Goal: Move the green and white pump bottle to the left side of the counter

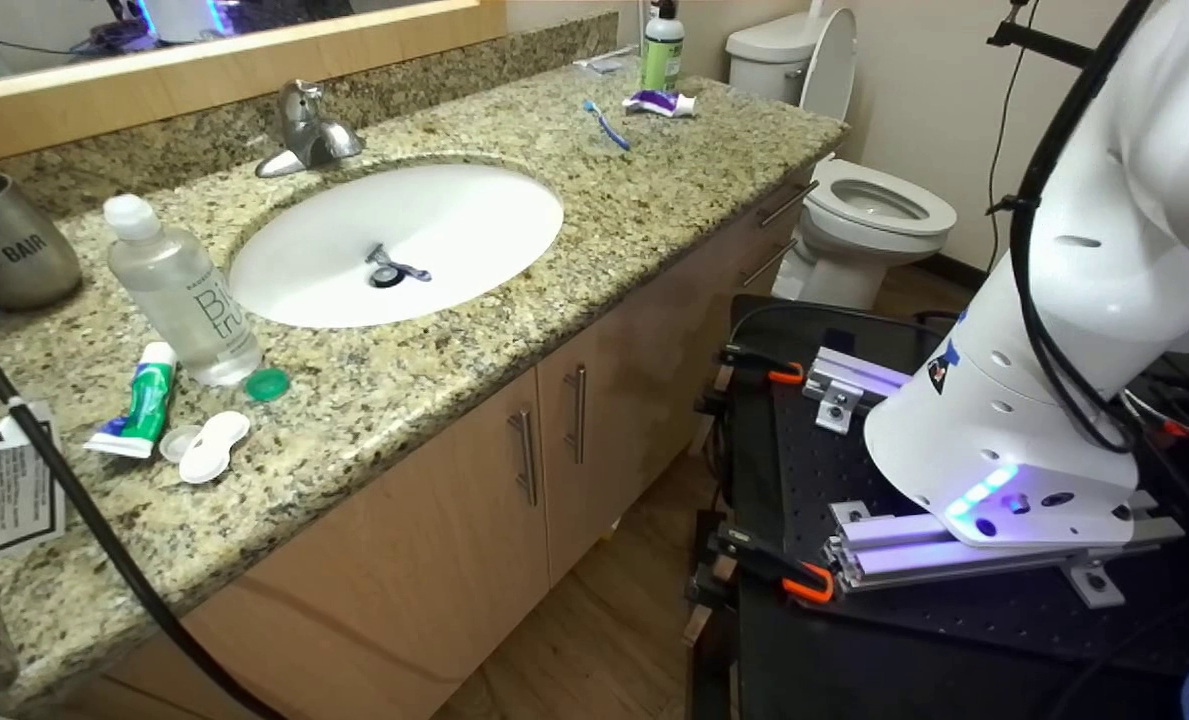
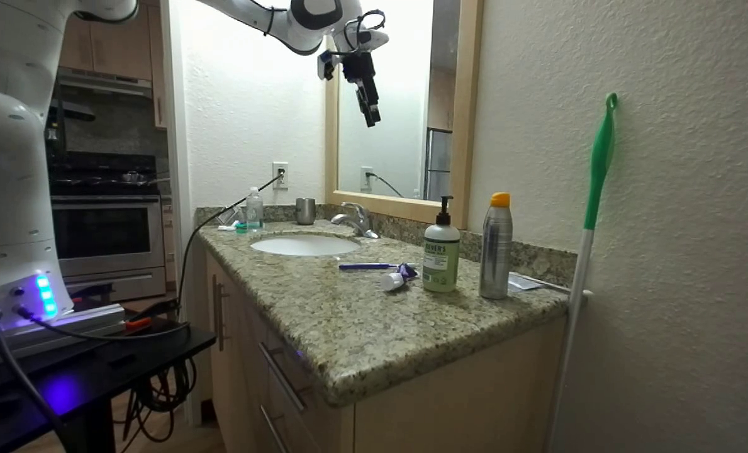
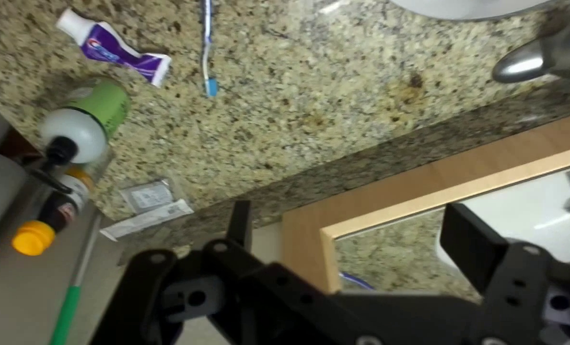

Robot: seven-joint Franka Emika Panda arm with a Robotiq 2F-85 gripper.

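Wrist view: jaws spread, pump bottle [image 3: 88, 117] apart; gap unclear in an exterior view.

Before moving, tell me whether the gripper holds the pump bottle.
No, the wrist view shows the pump bottle apart from the open gripper.

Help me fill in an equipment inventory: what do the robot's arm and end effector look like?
The arm is white with rounded segments, black cables tied along it and a strip of blue lights low down. The end effector is mostly black, with angular links and two blocky fingers.
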